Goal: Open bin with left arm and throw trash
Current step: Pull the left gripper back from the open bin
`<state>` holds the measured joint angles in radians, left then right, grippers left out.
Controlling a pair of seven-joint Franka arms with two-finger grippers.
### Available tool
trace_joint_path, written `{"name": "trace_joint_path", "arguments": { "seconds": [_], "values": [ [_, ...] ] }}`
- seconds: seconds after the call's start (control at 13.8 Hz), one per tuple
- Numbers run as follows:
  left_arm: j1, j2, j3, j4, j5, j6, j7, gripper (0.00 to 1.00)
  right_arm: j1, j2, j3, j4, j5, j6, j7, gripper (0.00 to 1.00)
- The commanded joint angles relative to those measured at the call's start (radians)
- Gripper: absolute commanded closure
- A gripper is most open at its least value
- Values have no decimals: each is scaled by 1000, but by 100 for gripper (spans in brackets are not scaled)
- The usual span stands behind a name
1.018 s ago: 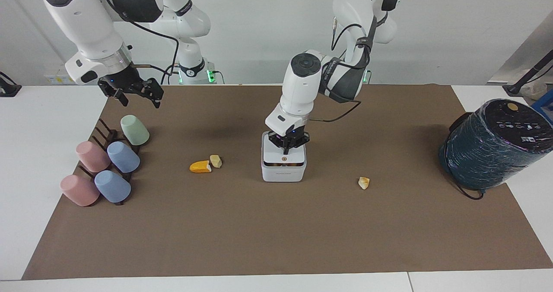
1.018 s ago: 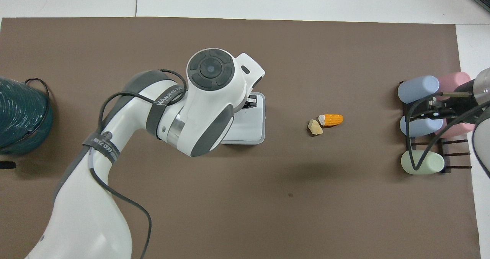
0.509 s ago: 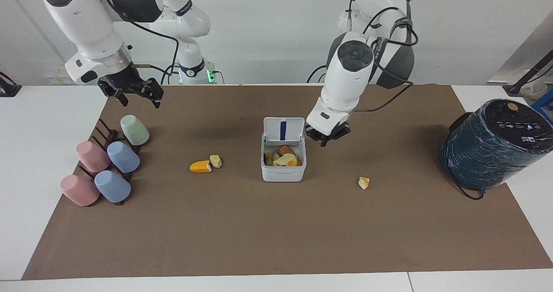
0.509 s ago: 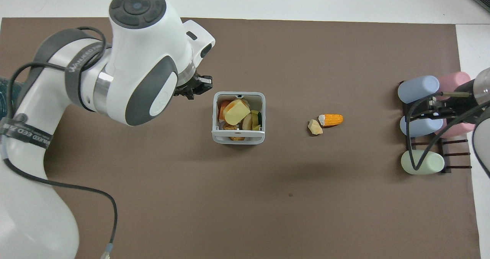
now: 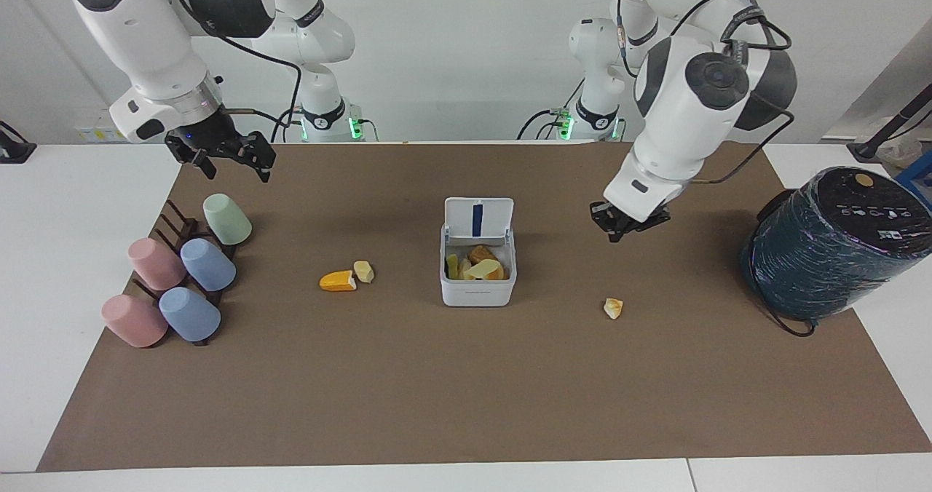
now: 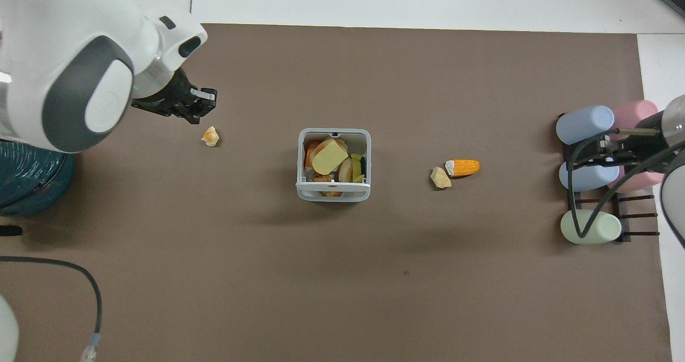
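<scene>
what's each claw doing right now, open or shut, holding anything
Left claw: shut, holding nothing, up over the mat near the lone trash scrap.
Right claw: open, holding nothing, waiting above the cups.

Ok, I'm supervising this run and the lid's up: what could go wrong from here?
The bin already holds a heap of scraps, so added pieces may sit high or spill. The left gripper is shut above the mat and must open before taking the tan chunk. The orange wedge touches the pale chunk; gripping one could nudge the other.
</scene>
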<state>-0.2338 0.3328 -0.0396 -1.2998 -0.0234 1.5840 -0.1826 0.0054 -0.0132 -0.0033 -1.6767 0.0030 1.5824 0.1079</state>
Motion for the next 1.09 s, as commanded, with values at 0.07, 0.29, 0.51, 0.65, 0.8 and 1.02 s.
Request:
{"name": "trace_joint_path", "arguments": {
  "seconds": [0.07,0.29,0.51,0.65,0.8,1.02],
  "values": [
    [99,-44,-11,-6,-10,-26,148,84,-10,-14,8,-9,5,-5,-10,0],
    [117,-48,-9,-6,-3,-26,176,39,-10,-14,8,-9,5,-5,-10,0],
    [119,-51,-9,-6,-1,-13,184,0,-10,-14,8,-9,5,-4,-10,0],
    [119,-55,-11,-10,-3,2,184,0,-10,-14,8,-9,5,-5,-10,0],
    [119,-66,-11,-27,-4,19,184,0,-10,-14,8,-9,5,-5,-10,0],
    [119,-81,-11,-65,-4,48,183,0,-15,-14,8,-8,5,-10,-16,0]
  ]
}}
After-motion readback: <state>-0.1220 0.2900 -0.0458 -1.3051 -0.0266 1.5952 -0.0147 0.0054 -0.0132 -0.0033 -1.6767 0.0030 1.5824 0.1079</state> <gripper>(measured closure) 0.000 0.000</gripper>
